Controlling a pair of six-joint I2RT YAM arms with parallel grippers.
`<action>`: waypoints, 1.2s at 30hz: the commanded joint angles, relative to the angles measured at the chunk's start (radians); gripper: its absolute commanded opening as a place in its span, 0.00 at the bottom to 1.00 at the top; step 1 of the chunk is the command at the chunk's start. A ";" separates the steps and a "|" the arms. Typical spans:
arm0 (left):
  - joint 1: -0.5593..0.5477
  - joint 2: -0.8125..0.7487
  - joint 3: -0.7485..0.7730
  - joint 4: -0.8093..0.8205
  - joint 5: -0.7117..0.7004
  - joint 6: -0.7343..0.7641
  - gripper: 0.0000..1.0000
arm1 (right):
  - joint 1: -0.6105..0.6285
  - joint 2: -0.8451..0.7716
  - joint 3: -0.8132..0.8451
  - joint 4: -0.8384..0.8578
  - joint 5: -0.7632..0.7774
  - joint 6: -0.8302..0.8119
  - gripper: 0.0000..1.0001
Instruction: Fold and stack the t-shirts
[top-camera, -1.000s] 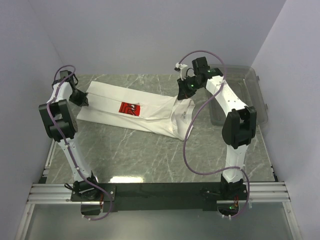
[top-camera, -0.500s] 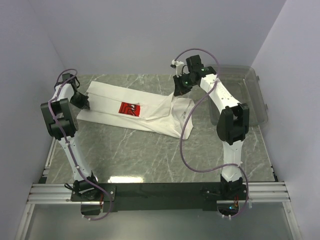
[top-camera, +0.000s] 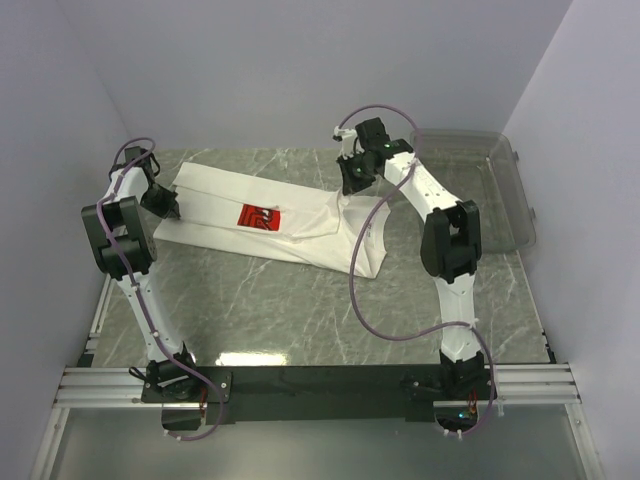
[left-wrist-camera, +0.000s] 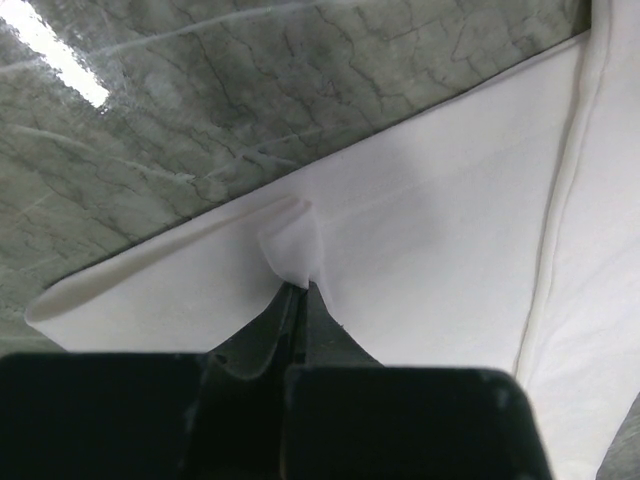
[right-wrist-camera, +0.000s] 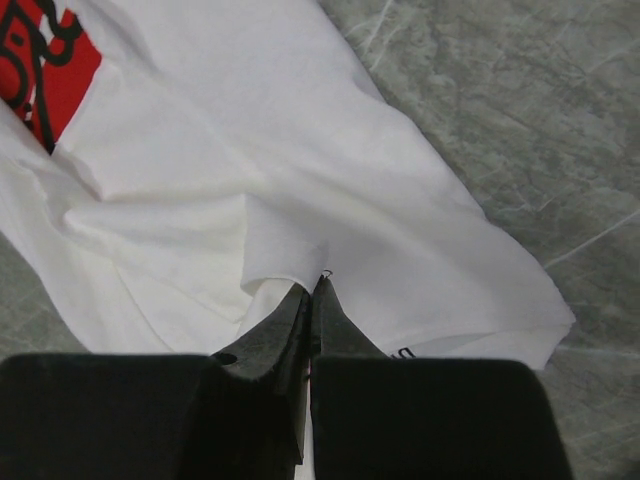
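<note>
On the marble table: white t-shirt lies stretched across the far half | left gripper pinched tight on its left edge | right gripper clamped on a fold at its right end

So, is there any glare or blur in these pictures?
Top external: sharp, with one bright reflection on the table near its front edge. Left wrist: a glare streak at upper left, and the t-shirt is almost washed out. Right wrist: even light, with the right gripper dark and soft.
</note>
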 joint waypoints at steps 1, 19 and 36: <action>-0.004 -0.008 0.036 0.016 -0.018 0.010 0.01 | 0.001 0.020 0.053 0.051 0.078 0.026 0.00; -0.004 -0.073 0.041 0.063 0.034 0.037 0.45 | -0.004 0.080 0.148 0.093 0.146 -0.006 0.65; 0.016 -0.458 -0.183 0.238 0.056 0.217 0.84 | 0.137 -0.102 -0.231 -0.037 -0.185 -0.777 0.65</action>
